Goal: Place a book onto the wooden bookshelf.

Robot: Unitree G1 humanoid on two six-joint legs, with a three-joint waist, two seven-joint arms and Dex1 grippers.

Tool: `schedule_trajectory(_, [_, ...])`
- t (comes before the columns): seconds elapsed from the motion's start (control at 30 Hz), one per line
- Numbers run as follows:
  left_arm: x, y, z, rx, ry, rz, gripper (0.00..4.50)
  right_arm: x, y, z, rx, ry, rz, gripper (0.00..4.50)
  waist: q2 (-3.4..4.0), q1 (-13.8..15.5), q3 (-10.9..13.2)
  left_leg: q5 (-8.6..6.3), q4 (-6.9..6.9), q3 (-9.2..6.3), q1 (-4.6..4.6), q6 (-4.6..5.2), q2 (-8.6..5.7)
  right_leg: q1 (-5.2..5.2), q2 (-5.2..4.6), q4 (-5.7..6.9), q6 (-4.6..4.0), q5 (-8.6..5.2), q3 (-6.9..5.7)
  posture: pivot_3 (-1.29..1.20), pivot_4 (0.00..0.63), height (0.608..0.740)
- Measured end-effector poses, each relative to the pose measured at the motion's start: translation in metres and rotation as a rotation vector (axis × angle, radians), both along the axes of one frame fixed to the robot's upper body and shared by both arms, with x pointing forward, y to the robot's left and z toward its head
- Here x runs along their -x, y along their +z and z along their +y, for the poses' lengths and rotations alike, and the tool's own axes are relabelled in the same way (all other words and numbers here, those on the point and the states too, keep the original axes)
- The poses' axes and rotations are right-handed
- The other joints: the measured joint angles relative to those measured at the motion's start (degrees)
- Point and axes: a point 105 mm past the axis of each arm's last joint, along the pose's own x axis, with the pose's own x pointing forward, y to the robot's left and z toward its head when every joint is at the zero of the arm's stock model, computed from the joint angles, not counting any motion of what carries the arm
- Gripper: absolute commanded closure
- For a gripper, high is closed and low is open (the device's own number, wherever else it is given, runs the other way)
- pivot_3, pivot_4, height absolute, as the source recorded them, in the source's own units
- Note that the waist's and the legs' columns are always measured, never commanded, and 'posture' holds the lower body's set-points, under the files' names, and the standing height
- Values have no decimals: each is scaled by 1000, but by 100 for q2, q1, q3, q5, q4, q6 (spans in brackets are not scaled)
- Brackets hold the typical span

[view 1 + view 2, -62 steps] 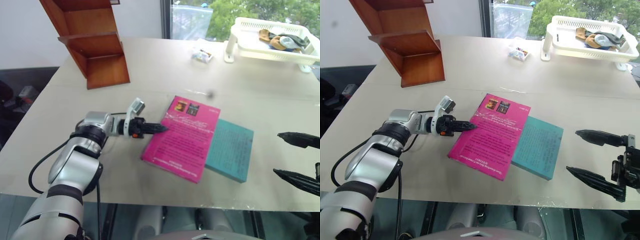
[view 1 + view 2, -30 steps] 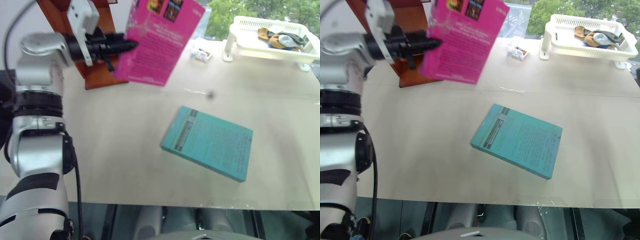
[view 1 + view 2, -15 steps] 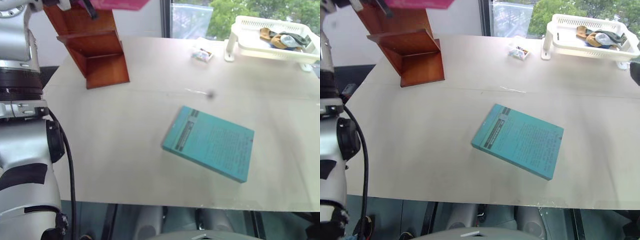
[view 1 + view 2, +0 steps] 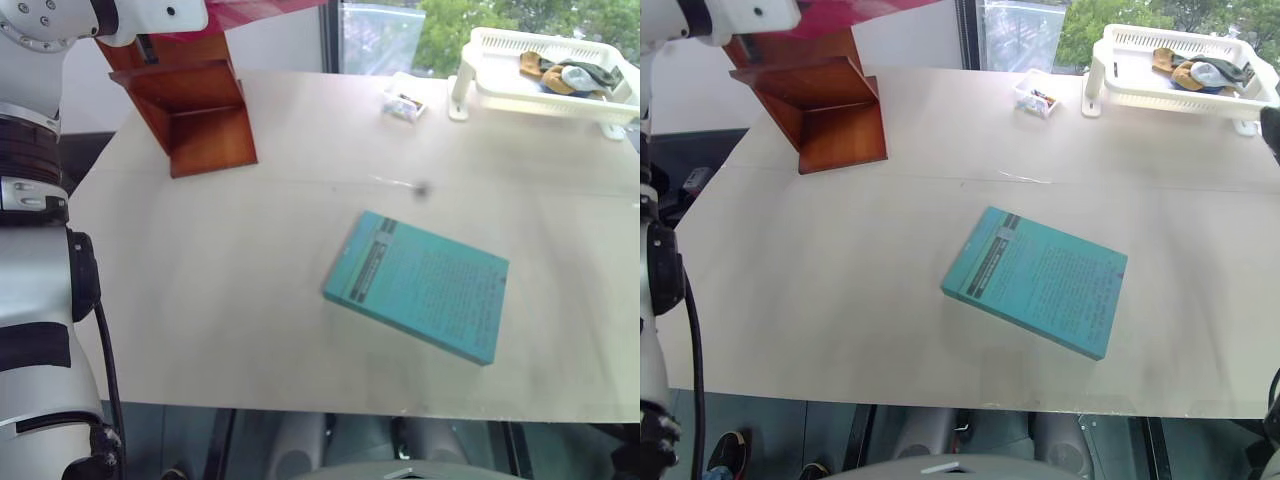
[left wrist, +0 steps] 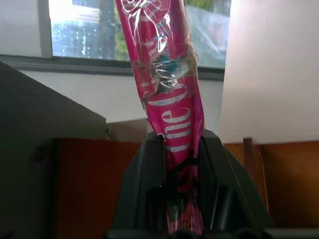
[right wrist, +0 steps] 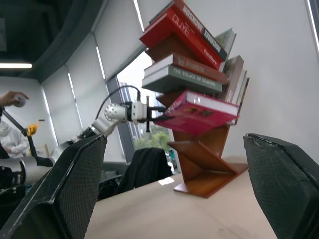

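Two head views gave little of the pink book [image 4: 262,8]: just a magenta strip at the frame's upper edge, above the wooden bookshelf [image 4: 205,125], while the teal-blue book [image 4: 418,285] lay flat on the table [image 4: 250,260], well apart from the shelf. Farther still from the shelf, the white plastic basket [image 4: 1180,75] held a few small brown and grey items I could not identify. Through the left wrist view, the left gripper [image 5: 182,196] pinched the book's wrapped spine edge between pressed fingers; so narrow a hold could probably let the thin paperback sag or twist out. From the right wrist view, the right gripper [image 6: 182,169] stood spread and empty, and the book hung level beside a middle tier with stacked books above, so it might catch the slanted panel or nudge those books.
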Motion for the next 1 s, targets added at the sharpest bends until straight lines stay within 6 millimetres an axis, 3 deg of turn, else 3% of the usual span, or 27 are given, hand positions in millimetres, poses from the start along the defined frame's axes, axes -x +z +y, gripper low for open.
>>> schedule_trajectory(0.27, [-13, -23, 20, -108, 139, 89, 4180, -1, 10, -3, -23, 16, -6, 0, 2, -16, 2, -2, 14, 11, -15, 5, 1, -28, 1, 32, 0, -1, 13, 0, 150, 740])
schedule_trajectory(0.57, [-10, -26, 47, -128, 249, 124, 4180, -4, 9, -3, -19, 7, 5, 0, 2, -19, 3, -3, 37, 15, -33, 7, 3, -58, 2, 73, 0, -1, 21, 0, 150, 740])
schedule_trajectory(0.77, [-11, -30, 52, -138, 266, 134, 4180, -5, 8, -3, -9, -2, 9, 0, 2, -45, 3, -4, 46, 18, -35, 7, 5, -61, 6, 79, 1, -1, 26, 0, 150, 740])
schedule_trajectory(0.8, [-12, -30, 53, -135, 271, 131, 3168, -6, 8, -3, -8, -2, 9, 0, 3, -53, 3, -3, 46, 19, -35, 7, 6, -63, 8, 81, 1, -1, 29, 0, 150, 740])
schedule_trajectory(0.83, [-12, -31, 55, -133, 277, 131, 3015, -6, 8, -3, -7, -3, 10, 0, 3, -60, 3, -3, 45, 20, -35, 7, 8, -65, 10, 82, 0, -1, 31, 0, 150, 740])
schedule_trajectory(0.87, [-12, -32, 56, -131, 282, 129, 2374, -6, 8, -3, -6, -3, 10, 0, 3, -61, 4, -3, 45, 20, -35, 7, 8, -66, 11, 84, 0, -1, 31, 0, 150, 740])
schedule_trajectory(1.0, [-13, -32, 58, -128, 289, 125, 755, -5, 9, -1, 6, -1, 3, 0, 3, -31, 3, -3, 46, 23, -36, 7, 7, -67, 9, 84, 1, -1, 32, 0, 150, 740])
